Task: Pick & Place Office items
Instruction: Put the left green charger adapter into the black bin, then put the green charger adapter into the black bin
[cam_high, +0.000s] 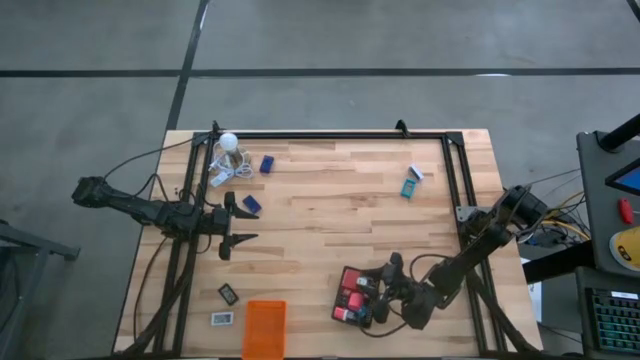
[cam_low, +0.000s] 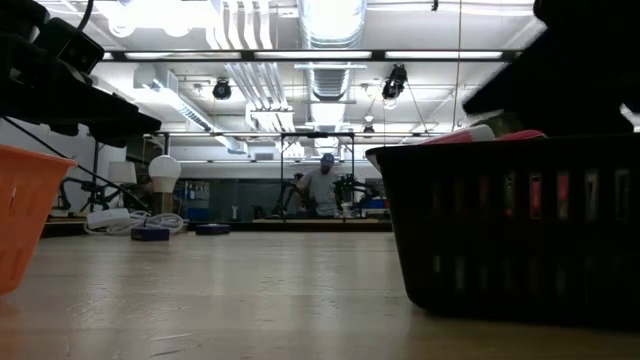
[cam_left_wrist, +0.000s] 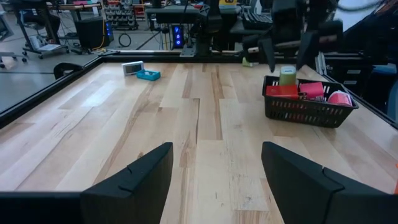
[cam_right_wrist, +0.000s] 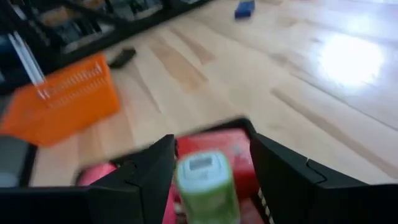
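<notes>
My right gripper (cam_high: 372, 294) hangs open over the black tray (cam_high: 343, 278) near the table's near edge. Its fingers stand on either side of a green-and-white cylinder (cam_right_wrist: 203, 180) that stands upright in the tray among red and pink pieces (cam_left_wrist: 283, 91). My left gripper (cam_high: 240, 226) waits open over the table's left side, near a dark blue block (cam_high: 251, 203). Another blue block (cam_high: 267, 164) lies farther back. A teal-and-white box (cam_high: 410, 186) lies toward the far right. Two small black and white rectangles (cam_high: 228, 293) lie flat by the orange tray (cam_high: 264, 328).
A white bulb with coiled cords (cam_high: 228, 150) sits at the far left corner. A black frame (cam_high: 330, 134) runs along the table's far and side edges. A person (cam_low: 322, 188) stands in the room beyond. Bare wood (cam_high: 330, 220) spans the table's middle.
</notes>
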